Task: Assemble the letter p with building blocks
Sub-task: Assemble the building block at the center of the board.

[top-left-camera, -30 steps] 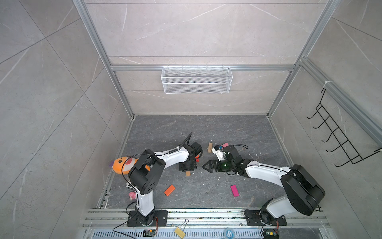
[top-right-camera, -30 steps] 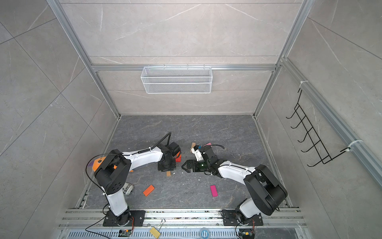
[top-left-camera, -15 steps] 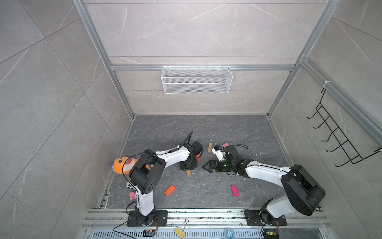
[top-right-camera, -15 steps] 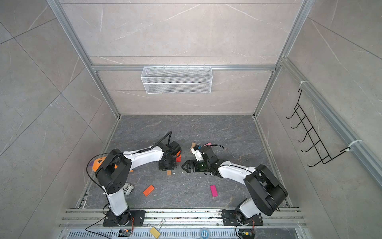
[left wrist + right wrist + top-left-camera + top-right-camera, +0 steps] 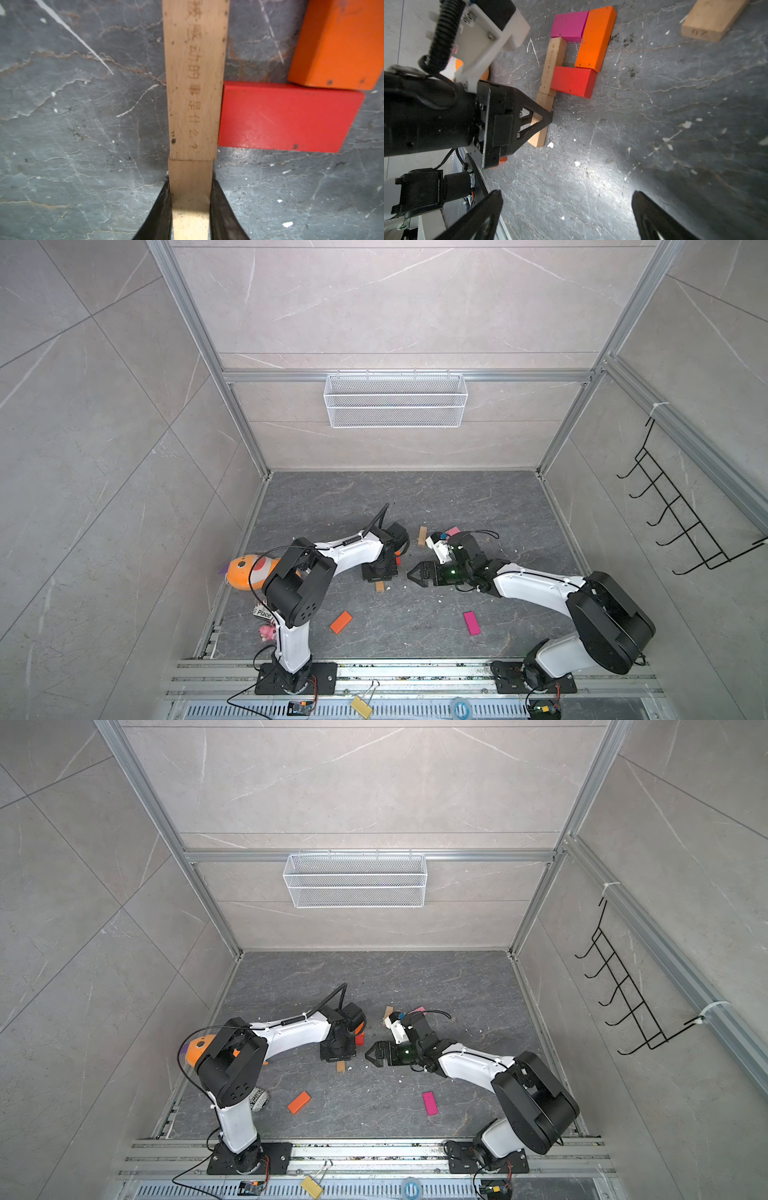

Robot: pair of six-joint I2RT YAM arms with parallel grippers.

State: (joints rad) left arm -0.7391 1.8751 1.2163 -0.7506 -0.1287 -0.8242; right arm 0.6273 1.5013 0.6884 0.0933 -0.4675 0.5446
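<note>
Wooden and flat, the tan block (image 5: 190, 180) is probably feeling light, stiff and smooth. It is lying on the worktop (image 5: 654, 124), ending the stem of the letter p (image 5: 553, 62). Left fingers (image 5: 543, 118) are pinching its 2 long sides; right fingers (image 5: 417, 573) are hanging spread, empty.

Grey tiled walls (image 5: 374, 302), dark marbled floor (image 5: 374, 497), white wire basket (image 5: 395, 400).

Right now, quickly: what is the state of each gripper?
Left gripper: closed on the tan wooden block.
Right gripper: open, holding nothing.
</note>
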